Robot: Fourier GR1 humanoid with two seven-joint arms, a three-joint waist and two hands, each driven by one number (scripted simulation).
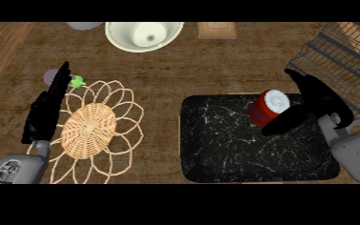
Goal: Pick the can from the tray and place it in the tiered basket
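Two hands over one brown wood-grain surface (175, 71), nothing else moving in view. Largest on it: black marbled tray (225, 148) at near right, rounded corners, white veining. Next in size, wire tiered basket (334, 52) at far right, dark mesh, only partly in frame, well apart from the tray's middle but close to its far right corner. Then woven wicker placemat (91, 131) at near left, solid tan centre with open looped petals around. White bowl (144, 35) at far centre, rim cut by the upper edge of view. Right hand (313, 102) over the tray's right side, grey forearm entering from the lower right; fingers extended toward the far side, thumb angled down-left, spread apart, not curled round anything. Left hand (49, 107) at left, over the placemat's left edge, fingers straight and held together, pointing far, resting still. Red can (267, 107) with white top, tilted, standing on the tray's far right part, just beside the right hand, between thumb and fingers; contact not clear enough to call. Small tan block (216, 30) at far centre-right, beside the bowl. Grey round object (84, 25) at far left, mostly cut off. Smallest: green item (77, 81) and pale purple round shape (52, 76) just by the left hand's fingertips.
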